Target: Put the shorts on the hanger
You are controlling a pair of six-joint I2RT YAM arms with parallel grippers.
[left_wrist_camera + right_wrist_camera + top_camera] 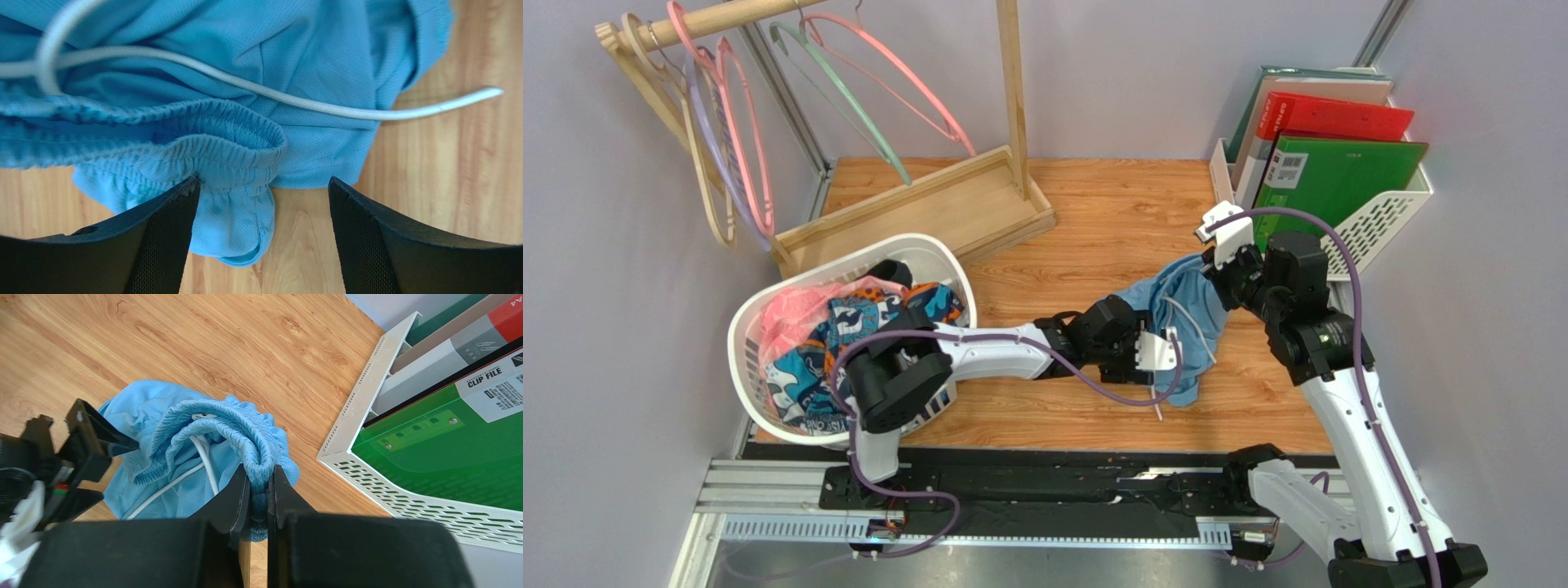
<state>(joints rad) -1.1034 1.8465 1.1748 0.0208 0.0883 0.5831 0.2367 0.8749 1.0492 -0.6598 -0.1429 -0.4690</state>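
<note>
With the right claw (258, 478): clamped tight on the elastic waistband of the shorts (178, 429), remaining cloth heaped on the wooden table (184, 337), toward 3 o'clock of its centre. With the left claw (264, 190): spread wide, gripping nothing, poised at the heap's 9 o'clock edge over another waistband fold. Across the fabric, a white drawstring (307, 104). Well apart at 11 o'clock, on the rack (1014, 98): the hanger (903, 67).

l. arm (995, 352) is stretched low across twd the right side. l. gripper (264, 188) is held w/ jaws spread wide, nothing clamped btwn them. r. arm (1363, 423) is raised from its base and bent inward at the wrist. r. gripper (258, 478) is pinched tight on the shorts (184, 435) at the waistband.
</note>
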